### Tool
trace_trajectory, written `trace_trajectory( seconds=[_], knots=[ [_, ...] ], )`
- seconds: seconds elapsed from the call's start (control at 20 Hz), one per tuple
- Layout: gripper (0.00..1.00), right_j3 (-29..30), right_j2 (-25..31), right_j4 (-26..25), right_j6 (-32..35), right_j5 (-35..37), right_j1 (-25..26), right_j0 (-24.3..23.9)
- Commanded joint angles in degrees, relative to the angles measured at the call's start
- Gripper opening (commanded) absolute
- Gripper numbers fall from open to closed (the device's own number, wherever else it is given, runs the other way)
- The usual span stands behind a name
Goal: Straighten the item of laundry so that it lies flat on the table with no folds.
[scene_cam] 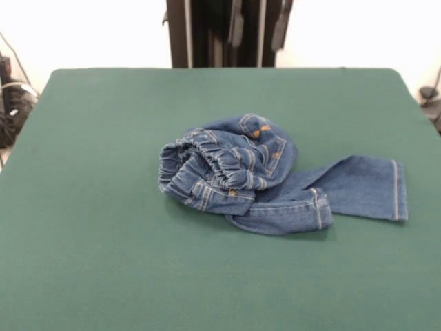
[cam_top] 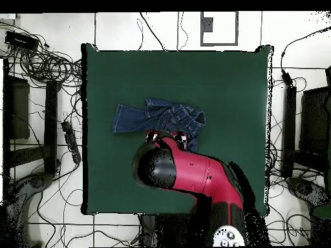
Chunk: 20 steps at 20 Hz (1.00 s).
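Note:
A small pair of blue jeans (scene_cam: 255,176) lies crumpled near the middle of the green table (scene_cam: 103,262). In the front view its elastic waistband is bunched up on the left. One leg stretches flat to the right, and the other is folded under with its cuff at the front. From overhead, the jeans (cam_top: 152,116) lie with that leg pointing left. The red arm (cam_top: 194,171) reaches over the table from the bottom and covers their near edge. The gripper (cam_top: 167,137) sits at the arm's end, above the jeans; whether it is open or shut does not show.
Cables and dark equipment (cam_top: 45,64) lie on the floor around the table, with more cables (scene_cam: 14,96) at the left edge of the front view. Green cloth surrounds the jeans widely on every side.

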Motion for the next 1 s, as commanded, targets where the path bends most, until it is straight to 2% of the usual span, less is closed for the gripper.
trace_trajectory(
  seconds=[0.05,0.25,0.4,1.0],
  knots=[
    [1.00,-6.2,4.6,3.3,12.3,-3.0,11.2,1.0],
    [1.00,-13.5,3.2,3.7,11.6,-2.1,16.5,1.6],
    [1.00,-17.7,1.8,3.8,12.1,-4.1,20.4,2.2],
    [1.00,-19.5,2.5,4.6,14.0,-10.8,26.0,1.6]
  ],
)
